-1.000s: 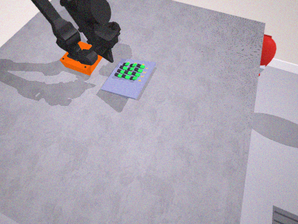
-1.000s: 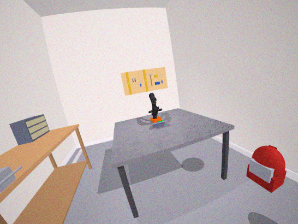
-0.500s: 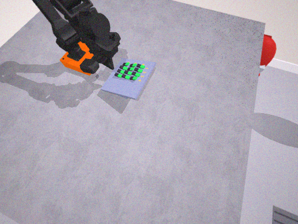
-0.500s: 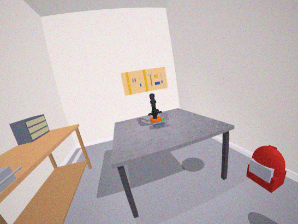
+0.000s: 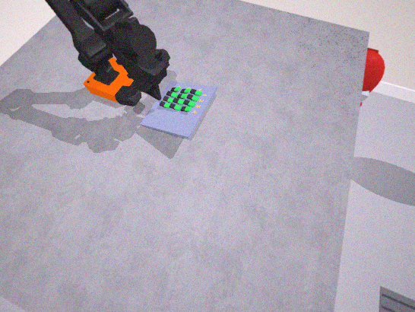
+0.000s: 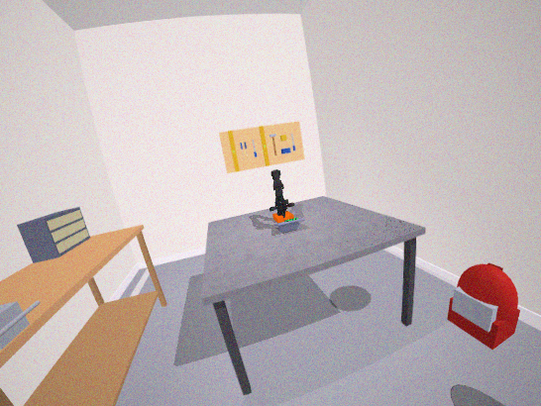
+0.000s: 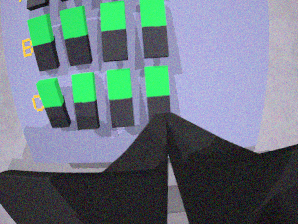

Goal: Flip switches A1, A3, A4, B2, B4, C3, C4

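Note:
The pale blue panel [image 5: 167,123] [image 6: 288,227] [image 7: 220,75] bears rows of green-and-black switches. In the wrist view rows B and C show whole, each switch with its green half away from the arm and black half nearer. Switch C4 [image 7: 157,82] is the rightmost of row C; switch B4 [image 7: 154,40] lies beyond it. Row A is mostly cut off at the top. My gripper [image 5: 159,99] [image 7: 163,121] is shut and empty. Its tips are at the near end of C4 and hide part of its black half. Whether they touch it, and which ends are raised, I cannot tell.
The panel stands on the grey table [image 5: 213,213] [image 6: 258,262], near the orange arm base [image 5: 110,89]. A wooden bench [image 6: 89,248] and a red object [image 6: 487,292] stand away from the table. The letters B [image 7: 27,48] and C [image 7: 38,103] are printed left of their rows.

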Controlling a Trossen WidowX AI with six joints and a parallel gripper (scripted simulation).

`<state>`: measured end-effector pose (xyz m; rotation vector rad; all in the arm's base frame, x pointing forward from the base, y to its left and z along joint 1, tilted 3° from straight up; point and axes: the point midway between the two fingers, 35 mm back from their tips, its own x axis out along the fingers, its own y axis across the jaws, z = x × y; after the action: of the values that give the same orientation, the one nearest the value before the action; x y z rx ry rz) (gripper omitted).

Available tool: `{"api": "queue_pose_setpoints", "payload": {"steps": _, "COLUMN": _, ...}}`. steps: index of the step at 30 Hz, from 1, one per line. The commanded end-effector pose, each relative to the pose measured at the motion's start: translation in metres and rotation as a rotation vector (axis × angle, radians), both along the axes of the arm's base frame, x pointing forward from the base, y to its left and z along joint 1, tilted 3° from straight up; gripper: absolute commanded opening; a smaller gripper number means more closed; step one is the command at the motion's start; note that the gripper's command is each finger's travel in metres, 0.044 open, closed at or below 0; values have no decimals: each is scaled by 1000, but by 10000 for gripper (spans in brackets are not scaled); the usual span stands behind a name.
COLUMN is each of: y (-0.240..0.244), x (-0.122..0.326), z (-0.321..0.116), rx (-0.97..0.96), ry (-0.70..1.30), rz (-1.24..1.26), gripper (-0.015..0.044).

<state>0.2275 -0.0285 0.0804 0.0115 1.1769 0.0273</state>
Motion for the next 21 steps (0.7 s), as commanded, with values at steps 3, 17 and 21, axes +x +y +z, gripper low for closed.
{"api": "queue_pose_setpoints", "payload": {"steps": 3, "y": 1, "x": 1, "z": -10, "rx": 5, "ry": 8, "rz": -3, "gripper": 0}}
{"api": "queue_pose_setpoints", "payload": {"steps": 17, "y": 1, "x": 3, "z": -16, "rx": 5, "ry": 7, "rz": -3, "gripper": 0}}
{"api": "queue_pose_setpoints", "payload": {"steps": 21, "y": 1, "x": 3, "z": -16, "rx": 5, "ry": 7, "rz": -3, "gripper": 0}}
